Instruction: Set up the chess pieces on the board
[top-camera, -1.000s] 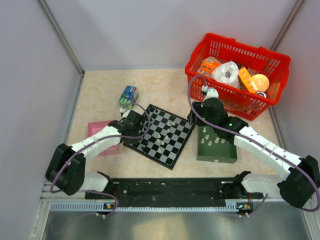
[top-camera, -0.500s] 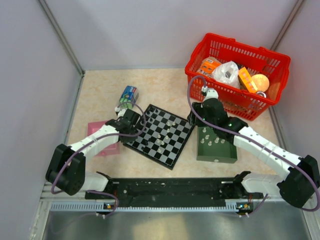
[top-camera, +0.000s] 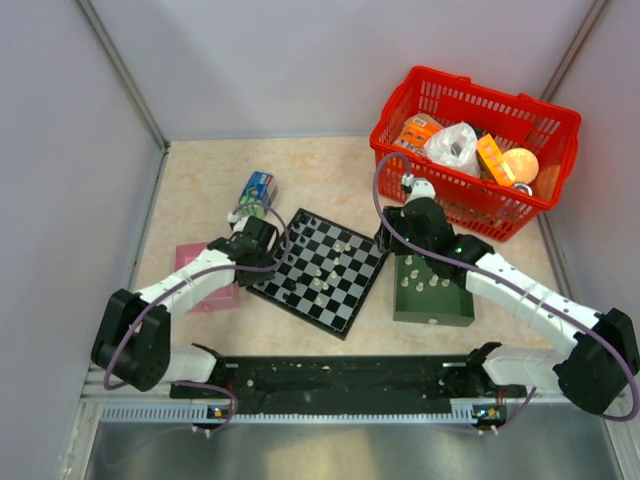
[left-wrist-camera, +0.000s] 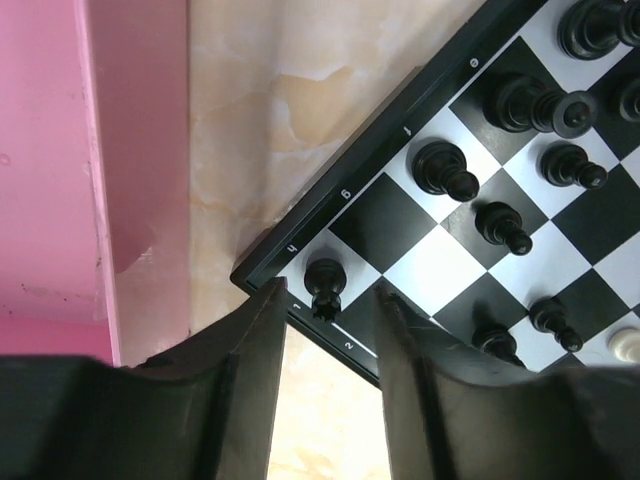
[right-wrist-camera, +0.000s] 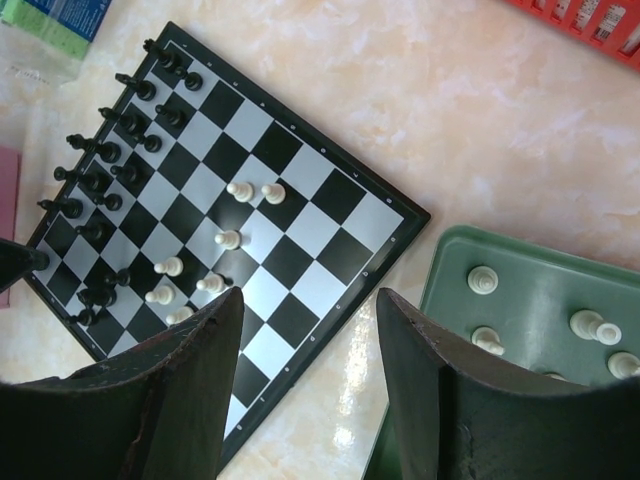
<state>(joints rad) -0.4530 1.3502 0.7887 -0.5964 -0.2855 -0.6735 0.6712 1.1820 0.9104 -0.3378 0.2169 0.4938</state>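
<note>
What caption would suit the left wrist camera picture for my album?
Left gripper, jaws apart, straddles a dark piece standing at the board's corner, pink tray alongside.

The top camera looked steeply down from behind the arms (top-camera: 200, 278) over the whole table (top-camera: 200, 180). Each wrist camera faced down past its fingers (left-wrist-camera: 250, 400): the left close over the board (left-wrist-camera: 430, 270) corner, the right higher, sharing that board.

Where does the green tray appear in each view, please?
Top external: green tray right of centre, beside the board.
Left wrist: not in it; the board fills the right side.
Right wrist: green tray at bottom right.
Shared landmark: the board.
</note>
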